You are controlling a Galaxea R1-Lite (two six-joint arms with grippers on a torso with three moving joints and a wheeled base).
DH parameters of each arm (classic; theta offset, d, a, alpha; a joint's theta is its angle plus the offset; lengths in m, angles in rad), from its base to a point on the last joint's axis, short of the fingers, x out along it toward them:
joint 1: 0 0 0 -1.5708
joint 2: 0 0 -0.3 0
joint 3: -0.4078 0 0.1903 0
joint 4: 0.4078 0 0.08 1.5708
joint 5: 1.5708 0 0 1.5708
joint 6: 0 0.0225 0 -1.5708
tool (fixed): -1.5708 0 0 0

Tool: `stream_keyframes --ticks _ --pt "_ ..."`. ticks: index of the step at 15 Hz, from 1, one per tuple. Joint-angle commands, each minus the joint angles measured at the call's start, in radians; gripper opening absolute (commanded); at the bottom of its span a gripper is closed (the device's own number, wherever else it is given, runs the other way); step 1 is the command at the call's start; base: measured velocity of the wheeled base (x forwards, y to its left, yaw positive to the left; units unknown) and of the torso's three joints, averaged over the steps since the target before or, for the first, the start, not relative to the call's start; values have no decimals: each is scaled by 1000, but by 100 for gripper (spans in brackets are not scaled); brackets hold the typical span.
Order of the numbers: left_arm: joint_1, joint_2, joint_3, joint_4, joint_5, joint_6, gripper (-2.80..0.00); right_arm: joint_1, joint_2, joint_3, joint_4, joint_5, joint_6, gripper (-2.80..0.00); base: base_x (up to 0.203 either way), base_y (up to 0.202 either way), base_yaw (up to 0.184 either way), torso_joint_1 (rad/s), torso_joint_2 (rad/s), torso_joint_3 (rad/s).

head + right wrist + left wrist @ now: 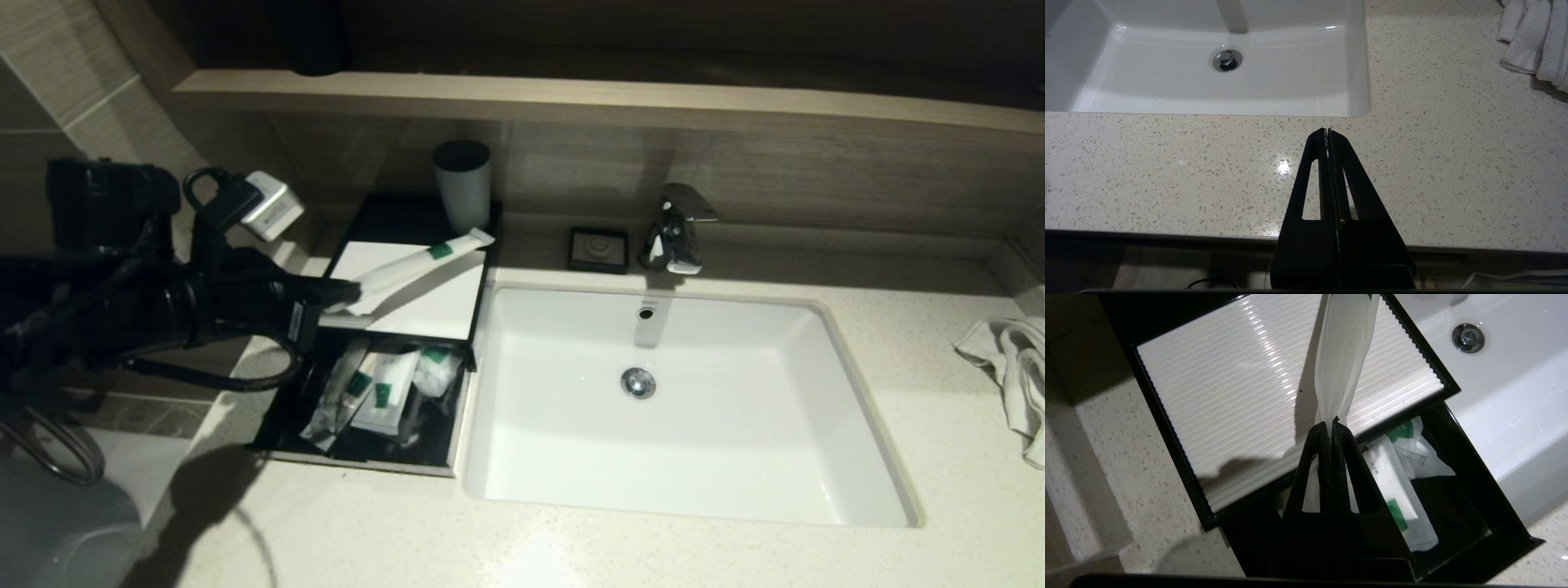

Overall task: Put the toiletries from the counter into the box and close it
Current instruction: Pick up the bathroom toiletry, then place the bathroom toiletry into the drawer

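Above the box (408, 302), over its white top panel, the left gripper (1331, 424) pinched one end of a long slim packet (416, 263); the rest stuck out free. It looked light, stiff and slick, so an end grip seemed workable. Other packets (384, 392) lay in the open drawer. The right gripper (1327, 131) waited closed, empty, well away across the basin (678, 408).

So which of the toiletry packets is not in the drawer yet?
The long slim packet, pinched at one end by the left gripper above the box's white top panel; the others lie in the open drawer.
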Motion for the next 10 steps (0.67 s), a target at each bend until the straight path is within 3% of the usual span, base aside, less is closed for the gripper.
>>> stream_keyframes --ticks 1,4,7,10 --pt "0 -90 56 17 -1 -8 -280 0 0 0 -1 0 0 -280 0 0 0 0 0 0" --pt "1 -178 117 61 9 -35 -280 0 0 0 0 0 0 -280 0 0 0 0 0 0" --pt "2 -274 106 241 39 -119 -280 0 0 0 0 0 0 -280 0 0 0 0 0 0" --pt "2 -325 112 358 199 -208 -280 0 0 0 -1 0 0 -280 0 0 0 0 0 0"
